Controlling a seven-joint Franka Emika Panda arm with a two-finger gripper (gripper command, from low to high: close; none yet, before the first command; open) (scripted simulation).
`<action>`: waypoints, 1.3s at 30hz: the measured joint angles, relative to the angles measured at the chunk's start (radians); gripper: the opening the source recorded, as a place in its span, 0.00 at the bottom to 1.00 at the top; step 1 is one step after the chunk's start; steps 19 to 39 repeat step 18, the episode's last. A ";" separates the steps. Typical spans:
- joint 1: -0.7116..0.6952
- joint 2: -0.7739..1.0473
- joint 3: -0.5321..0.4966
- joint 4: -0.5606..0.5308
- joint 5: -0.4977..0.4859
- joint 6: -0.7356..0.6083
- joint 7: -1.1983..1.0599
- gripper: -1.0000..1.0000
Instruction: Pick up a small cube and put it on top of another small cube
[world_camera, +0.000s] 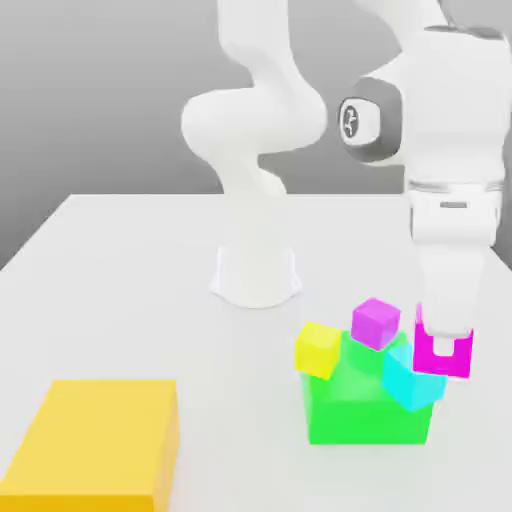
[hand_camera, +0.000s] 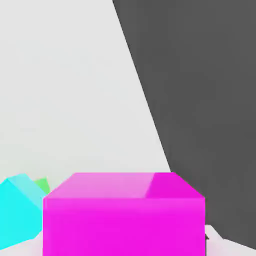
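Orange block (world_camera: 92, 440) sits closest, at the exterior view's 7 o'clock; out at 4 o'clock, the gripper (world_camera: 443, 343) has its 2 fingers closed on the magenta cube (world_camera: 460, 359). I'd lift straight up first, keeping it level and clear of the cyan cube (world_camera: 408, 382) at its 8 o'clock, before swinging across, then lower slowly, faces squared.

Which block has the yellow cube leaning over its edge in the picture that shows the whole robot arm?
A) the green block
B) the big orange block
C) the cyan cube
A: the yellow cube sits at a corner of the green block, well away from the orange block.
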 joint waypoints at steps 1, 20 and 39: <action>-0.010 -0.036 -0.005 -0.025 0.004 -0.024 0.026 0.00; -0.114 -0.131 0.009 -0.323 0.051 0.023 0.241 1.00; -0.114 -0.131 0.009 -0.323 0.051 0.023 0.241 1.00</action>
